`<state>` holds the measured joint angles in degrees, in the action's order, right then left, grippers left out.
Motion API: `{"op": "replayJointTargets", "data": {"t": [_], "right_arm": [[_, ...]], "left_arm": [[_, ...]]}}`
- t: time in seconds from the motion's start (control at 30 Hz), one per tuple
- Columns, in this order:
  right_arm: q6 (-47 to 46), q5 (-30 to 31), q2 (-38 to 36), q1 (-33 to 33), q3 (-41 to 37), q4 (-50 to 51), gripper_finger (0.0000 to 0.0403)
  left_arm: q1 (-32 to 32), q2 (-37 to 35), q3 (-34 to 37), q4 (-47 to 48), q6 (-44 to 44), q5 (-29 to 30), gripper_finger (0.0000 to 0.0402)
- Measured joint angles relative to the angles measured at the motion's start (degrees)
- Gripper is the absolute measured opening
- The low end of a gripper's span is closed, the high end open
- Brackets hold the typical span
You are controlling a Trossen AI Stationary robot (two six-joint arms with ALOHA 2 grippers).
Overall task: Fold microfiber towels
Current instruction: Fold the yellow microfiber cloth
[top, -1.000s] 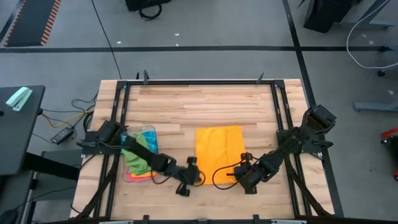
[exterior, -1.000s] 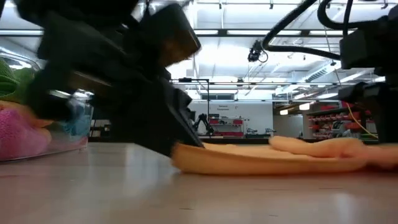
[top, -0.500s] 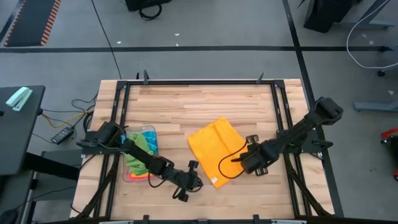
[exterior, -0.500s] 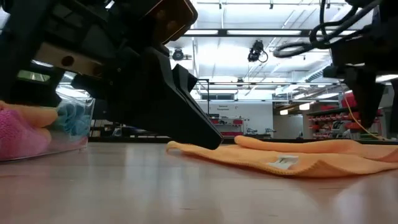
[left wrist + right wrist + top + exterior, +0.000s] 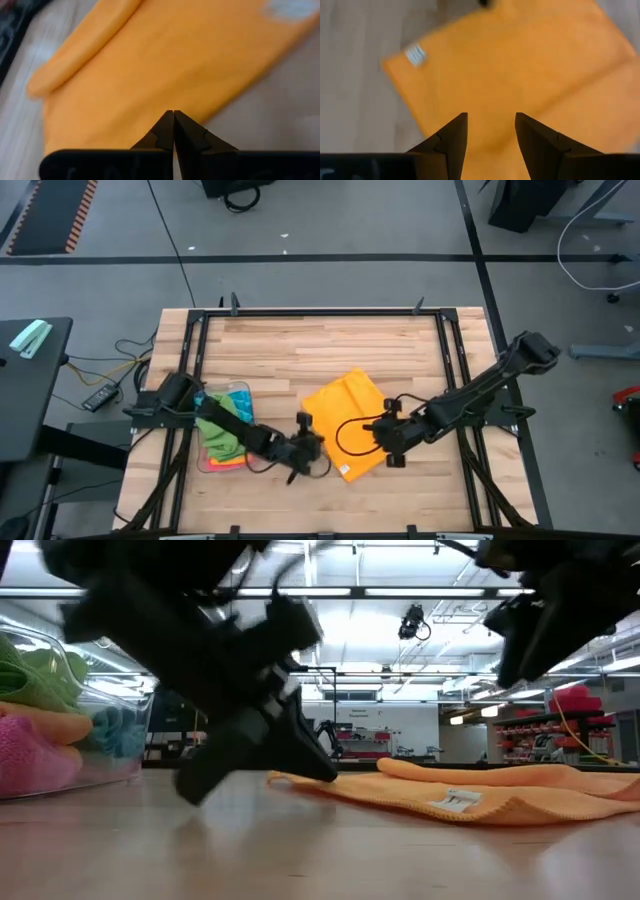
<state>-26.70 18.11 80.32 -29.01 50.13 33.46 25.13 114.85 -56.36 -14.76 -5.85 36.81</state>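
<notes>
Orange towel [image 5: 345, 423] lies skewed on the desk [image 5: 320, 350], centre-near, white tag up; left end effector [image 5: 308, 463] pressed together, empty, at its left near edge; right end effector [image 5: 385, 442] fingers apart, empty, over its right side; remaining towels [image 5: 222, 432] in clear tray [image 5: 242, 388], left.

The left arm's dark two-finger gripper [image 5: 262, 730] showed in the low view only as a smeared dark mass that overlapped the left end of the flat orange microfiber towel [image 5: 470, 795]. That towel ran off the picture's edge. The clear plastic tray [image 5: 110, 755] of bunched coloured cloths was cut off too.
</notes>
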Motion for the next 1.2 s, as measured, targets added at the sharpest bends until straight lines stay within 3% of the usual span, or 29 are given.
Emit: {"op": "replayJointTargets", "data": {"t": [0.23,0.5,0.7,0.83,1.03,1.2], "right_arm": [[-2.0,0.0,6.6,0.0,0.0,-8.0,0.0174],[-3.9,-5.0,7.8,-0.5,0.0,-7.9,0.0174],[-4.2,-5.3,7.7,-2.3,0.1,-10.1,0.0174],[-6.6,-5.3,8.1,-4.6,0.1,-11.5,0.0174],[-11.2,-3.0,11.0,-8.2,0.1,-13.9,0.0174],[-15.7,-2.7,14.9,-9.6,0.2,-15.1,0.0174]], "left_arm": [[-6.4,-0.1,0.0,6.3,7.6,-0.4,0.002],[-7.9,-0.4,-0.3,2.0,22.3,-22.0,0.0011],[-3.2,-0.1,0.1,-8.5,13.1,-28.0,0.0013],[-1.2,-1.4,0.0,-8.2,5.6,-26.4,0.0033],[-2.1,-2.0,0.0,-0.6,5.4,-13.9,0.0028],[-3.9,-2.1,-0.1,5.8,13.7,-16.3,0.0011]]}}
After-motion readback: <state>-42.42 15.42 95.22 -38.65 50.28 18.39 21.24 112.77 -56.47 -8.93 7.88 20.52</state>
